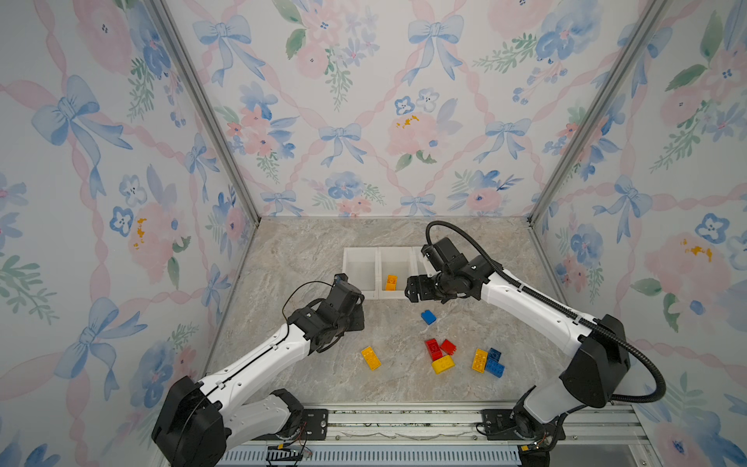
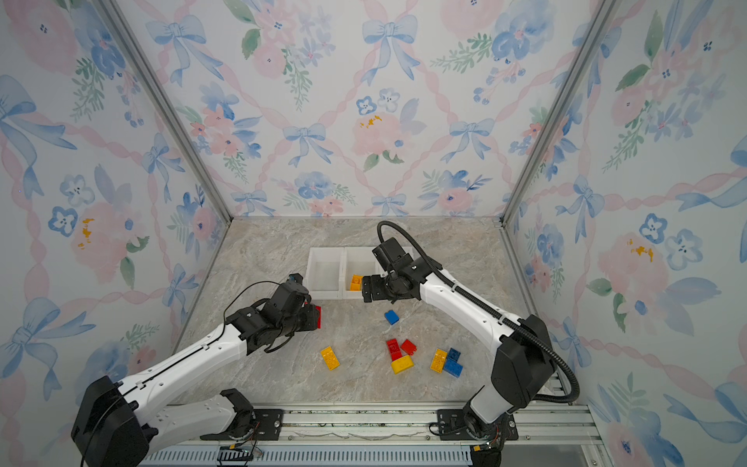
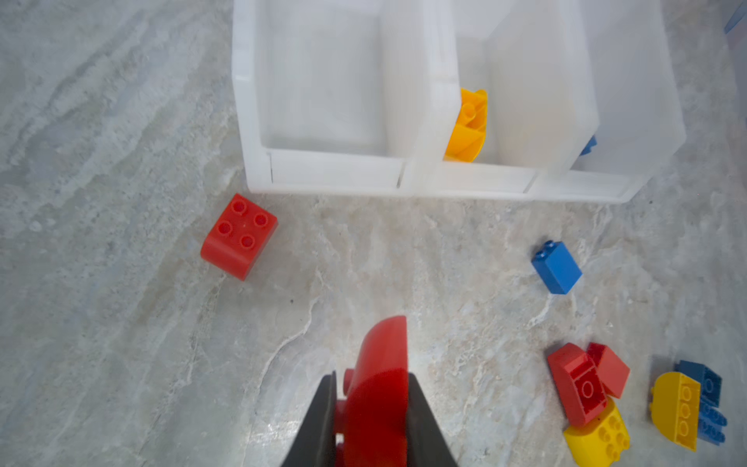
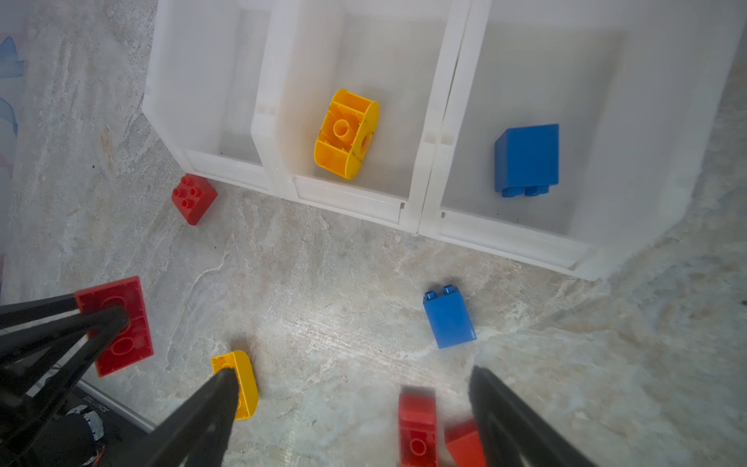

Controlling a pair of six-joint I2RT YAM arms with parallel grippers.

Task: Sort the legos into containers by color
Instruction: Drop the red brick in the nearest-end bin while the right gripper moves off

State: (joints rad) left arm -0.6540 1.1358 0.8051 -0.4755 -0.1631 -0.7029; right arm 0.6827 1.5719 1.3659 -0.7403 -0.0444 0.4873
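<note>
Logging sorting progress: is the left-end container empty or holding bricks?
Empty. The left-end container shows bare floor in both wrist views; a yellow brick lies in the middle container, a blue brick in the right-end container.

legos [image 3: 238,236]: smooth, glossy moulded plastic
containers [image 3: 335,172]: translucent white plastic, frosted matt
counter [image 3: 101,323]: marble-look stone, veined, faint sheen
arm shells [image 1: 258,356]: smooth white plastic
front rail [image 1: 404,420]: brushed metal

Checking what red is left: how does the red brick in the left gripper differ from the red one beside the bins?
The held red brick is clamped in the left gripper, studs sideways; the square red brick lies on the table, studs up. The held one looks longer, with a rounded end. Both are red, unsorted.
</note>
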